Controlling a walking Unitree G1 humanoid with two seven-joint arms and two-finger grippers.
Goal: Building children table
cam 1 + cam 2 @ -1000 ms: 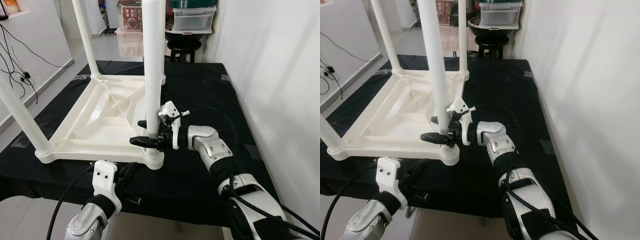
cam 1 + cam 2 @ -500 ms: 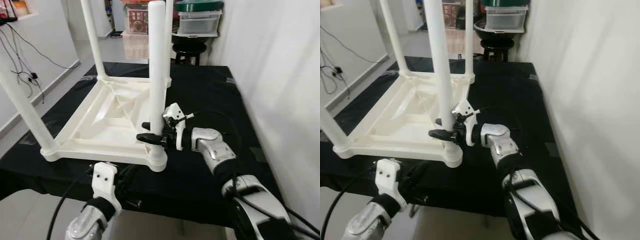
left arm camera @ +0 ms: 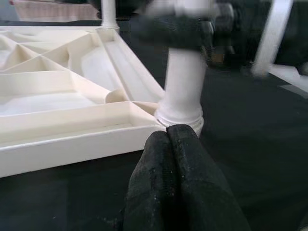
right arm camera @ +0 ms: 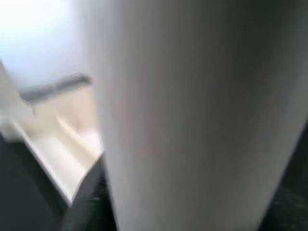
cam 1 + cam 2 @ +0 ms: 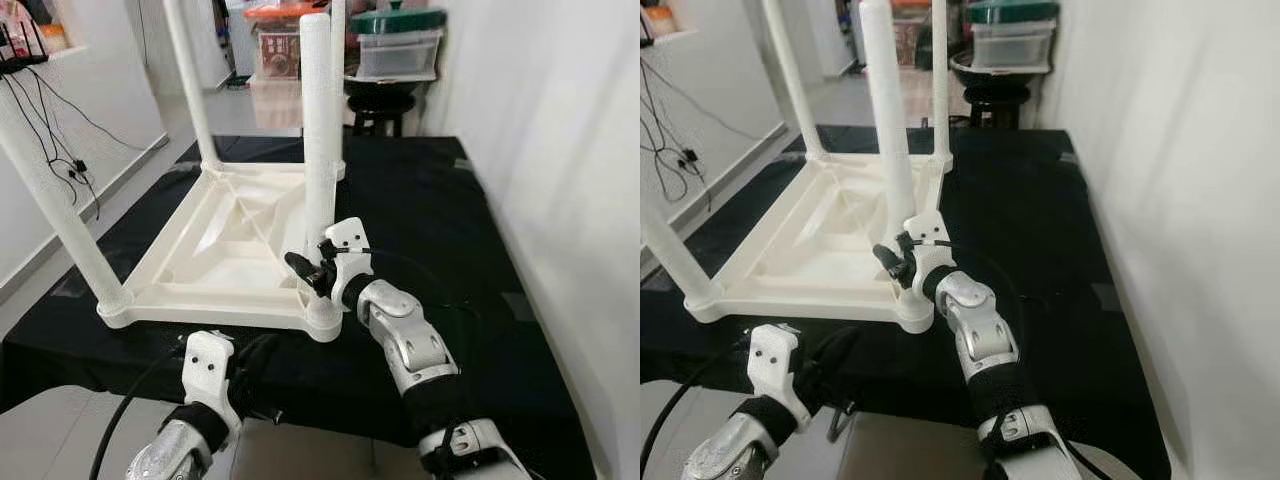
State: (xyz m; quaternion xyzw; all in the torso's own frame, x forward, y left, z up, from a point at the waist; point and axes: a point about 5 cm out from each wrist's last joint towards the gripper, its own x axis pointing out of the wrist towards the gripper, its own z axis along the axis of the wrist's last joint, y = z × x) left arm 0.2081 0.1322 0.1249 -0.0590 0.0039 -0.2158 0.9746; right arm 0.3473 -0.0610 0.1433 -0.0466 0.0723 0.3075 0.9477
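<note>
A white plastic children's table (image 5: 215,245) lies upside down on a black-covered bench, its legs pointing up. My right gripper (image 5: 303,268) is at the base of the near right leg (image 5: 318,130), just above the corner socket, with its black fingers closed around the leg. In the right wrist view that leg (image 4: 202,115) stands blurred, right up against the camera. My left gripper (image 3: 168,132) sits low at the bench's front edge, shut and holding nothing, its tips just in front of the same leg's socket (image 3: 180,115). The left wrist (image 5: 208,365) rises below that edge.
The black cloth bench (image 5: 430,200) has bare room to the right of the table. A white wall (image 5: 560,150) runs close along the right side. At the back stand a black stool (image 5: 385,95) and plastic storage boxes (image 5: 400,50). Cables (image 5: 50,130) hang at left.
The camera has shifted. My right forearm has swung round from the leg's right side toward the front, and the gripper has turned on the leg while staying at its base. The left arm has barely moved.
</note>
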